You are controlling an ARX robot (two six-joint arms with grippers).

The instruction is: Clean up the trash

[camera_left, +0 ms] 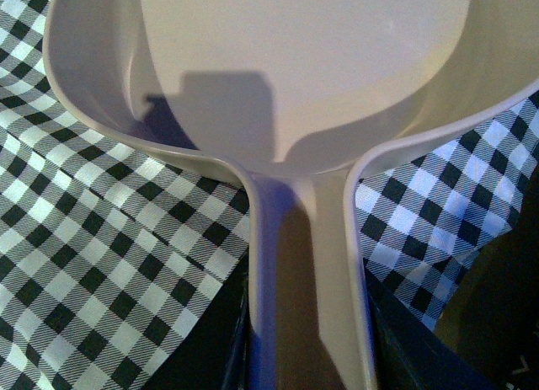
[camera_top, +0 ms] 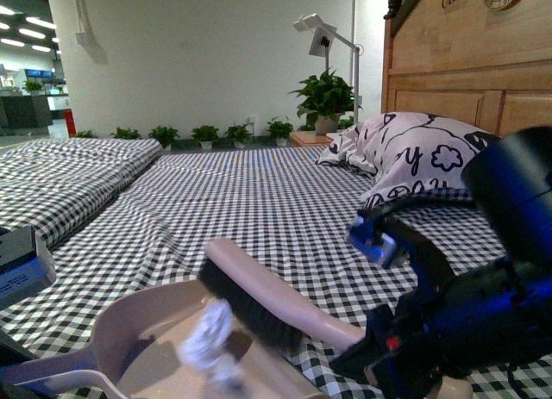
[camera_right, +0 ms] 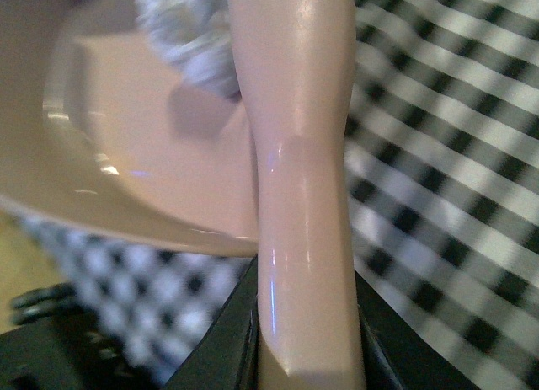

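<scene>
A pale pinkish dustpan (camera_top: pixel 138 330) lies on the checked bedcover at the front left. My left gripper (camera_left: pixel 307 356) is shut on its handle, partly in sight at the left edge of the front view. A crumpled white wad of trash (camera_top: pixel 210 339) sits inside the pan, blurred, against the brush's black bristles (camera_top: pixel 246 308). It also shows in the right wrist view (camera_right: pixel 189 36). My right gripper (camera_top: pixel 379 352) is shut on the pink brush handle (camera_right: pixel 299 154), with the brush head over the pan. The left wrist view shows the pan's bare inside (camera_left: pixel 295 61).
A black-and-white checked bedcover (camera_top: pixel 285 201) covers the bed. A patterned pillow (camera_top: pixel 414 153) lies at the back right against a wooden headboard (camera_top: pixel 466 54). A folded checked quilt (camera_top: pixel 60 171) is on the bed at the left. Part of my left gripper shows at the far left.
</scene>
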